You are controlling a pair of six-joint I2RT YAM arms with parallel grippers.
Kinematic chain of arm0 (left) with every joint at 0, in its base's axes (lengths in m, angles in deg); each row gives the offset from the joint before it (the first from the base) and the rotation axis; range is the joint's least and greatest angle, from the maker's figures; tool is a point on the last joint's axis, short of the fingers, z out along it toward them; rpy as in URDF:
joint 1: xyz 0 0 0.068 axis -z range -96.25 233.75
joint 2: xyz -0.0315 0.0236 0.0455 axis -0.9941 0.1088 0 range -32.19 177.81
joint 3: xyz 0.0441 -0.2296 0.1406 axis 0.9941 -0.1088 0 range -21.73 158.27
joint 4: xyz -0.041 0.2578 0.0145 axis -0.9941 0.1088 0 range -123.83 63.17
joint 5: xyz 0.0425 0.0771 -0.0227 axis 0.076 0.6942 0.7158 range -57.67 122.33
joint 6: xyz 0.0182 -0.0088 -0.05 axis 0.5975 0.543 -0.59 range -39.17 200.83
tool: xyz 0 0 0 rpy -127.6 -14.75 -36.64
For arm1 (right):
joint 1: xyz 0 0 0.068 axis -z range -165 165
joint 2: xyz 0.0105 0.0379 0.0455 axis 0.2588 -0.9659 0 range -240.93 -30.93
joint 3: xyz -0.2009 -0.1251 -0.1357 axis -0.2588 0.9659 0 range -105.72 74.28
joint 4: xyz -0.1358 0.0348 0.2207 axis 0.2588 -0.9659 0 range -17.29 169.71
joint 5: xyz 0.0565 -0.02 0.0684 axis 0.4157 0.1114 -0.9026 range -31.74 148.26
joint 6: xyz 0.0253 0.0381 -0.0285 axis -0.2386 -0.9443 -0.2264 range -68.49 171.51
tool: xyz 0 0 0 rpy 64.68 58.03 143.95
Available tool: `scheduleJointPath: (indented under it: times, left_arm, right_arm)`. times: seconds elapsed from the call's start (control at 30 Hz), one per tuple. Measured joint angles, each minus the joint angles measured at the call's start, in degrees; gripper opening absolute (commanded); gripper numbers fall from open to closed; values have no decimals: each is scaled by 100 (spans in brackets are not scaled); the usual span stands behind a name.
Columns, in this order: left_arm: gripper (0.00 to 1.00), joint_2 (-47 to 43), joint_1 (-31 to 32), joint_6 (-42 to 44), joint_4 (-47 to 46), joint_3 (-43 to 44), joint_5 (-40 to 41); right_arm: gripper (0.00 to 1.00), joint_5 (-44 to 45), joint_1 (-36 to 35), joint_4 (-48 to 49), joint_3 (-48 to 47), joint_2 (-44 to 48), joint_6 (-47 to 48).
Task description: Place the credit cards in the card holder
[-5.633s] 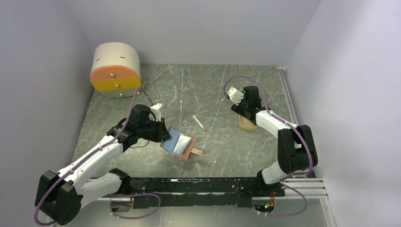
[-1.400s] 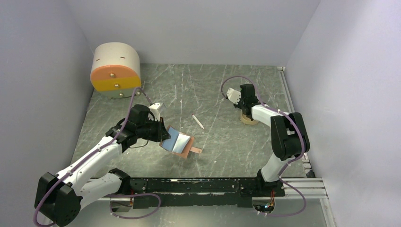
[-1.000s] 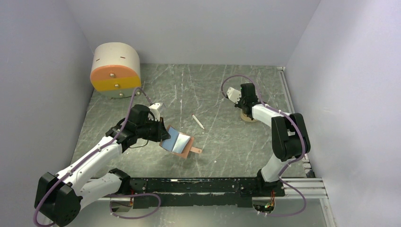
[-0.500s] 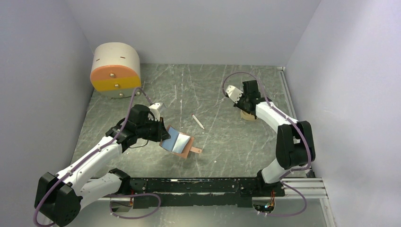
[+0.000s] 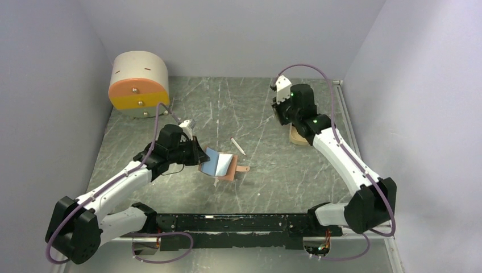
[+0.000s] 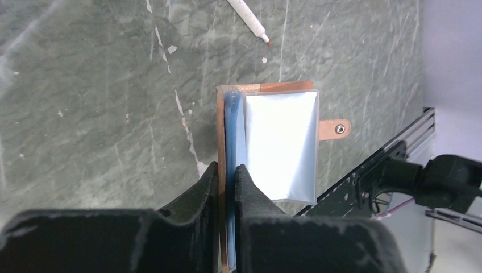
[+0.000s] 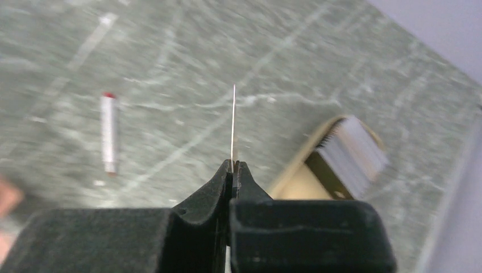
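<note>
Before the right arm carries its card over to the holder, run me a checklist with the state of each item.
1. Grip of the right fingers on the card: ok, pinched edge-on at one end.
2. Grip of the left fingers on the card holder: ok, clamped at one edge.
3. Holder open with its clear sleeve showing: ok.
4. Pocket mouth turned toward the incoming card: cannot tell.
5. Low path free: not ok, the white pen lies on the table between the tan stand and the holder.
6. The remaining cards seated in the stand: ok.
</note>
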Motion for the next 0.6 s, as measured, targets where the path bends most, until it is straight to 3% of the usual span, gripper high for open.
scheduleJointPath:
  times: [0.33, 0.6]
  left_arm:
    - [9, 354, 13, -1182, -1495, -833, -57]
    - [9, 994, 234, -1823, -2441, -1272, -55]
  right_arm:
    - [0, -636, -1263, 935, 1019, 1126, -3029]
    - [0, -1403, -1770, 2280, 2535, 1213, -5674]
